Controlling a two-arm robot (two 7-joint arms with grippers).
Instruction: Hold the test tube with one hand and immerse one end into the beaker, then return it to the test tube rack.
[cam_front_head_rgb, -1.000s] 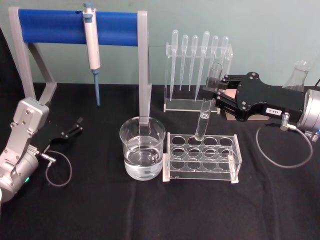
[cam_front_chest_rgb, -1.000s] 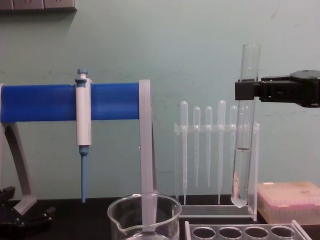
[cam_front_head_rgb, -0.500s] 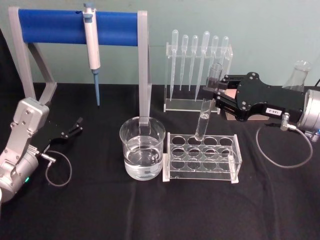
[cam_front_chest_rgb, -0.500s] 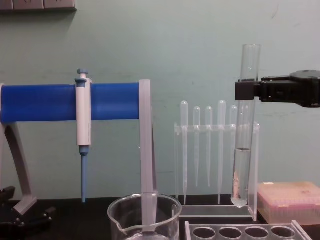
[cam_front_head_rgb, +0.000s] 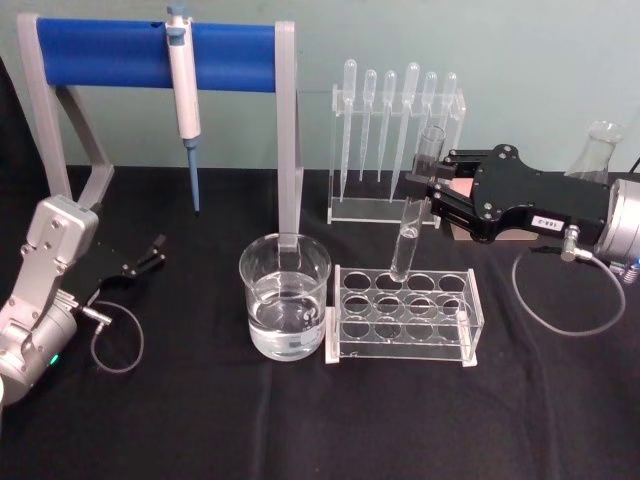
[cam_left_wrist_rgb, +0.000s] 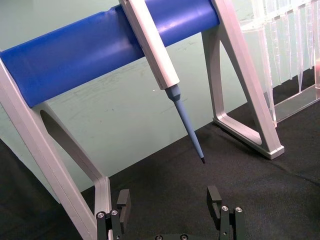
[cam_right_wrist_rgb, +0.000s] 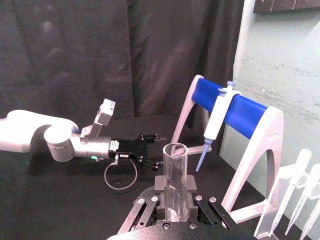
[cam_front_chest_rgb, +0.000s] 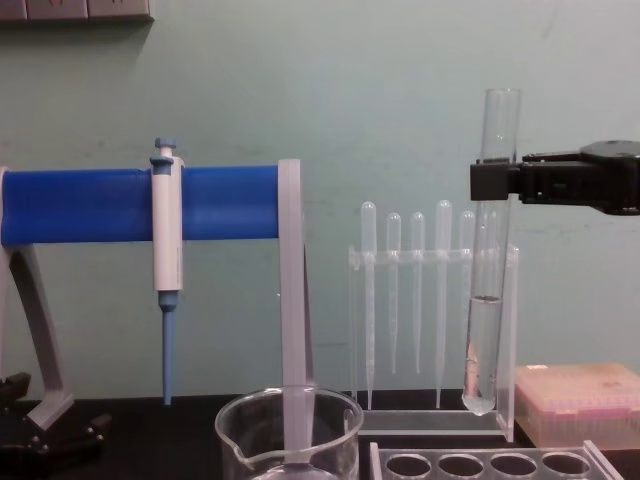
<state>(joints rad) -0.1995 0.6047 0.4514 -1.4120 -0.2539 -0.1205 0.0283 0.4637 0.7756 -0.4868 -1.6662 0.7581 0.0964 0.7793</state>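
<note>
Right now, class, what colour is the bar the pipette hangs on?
The bar is bright blue, clearest in the head view.

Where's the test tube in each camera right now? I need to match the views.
Head view: test tube right of centre, gripped by the right hand above the rack.
Chest view: test tube at right, upright, bottom clear of the rack.
Right wrist view: test tube bottom centre, open rim toward the camera.
Left wrist view: parked left hand faces the blue stand.
Shared landmark: the white-and-blue pipette, in all four.
</note>
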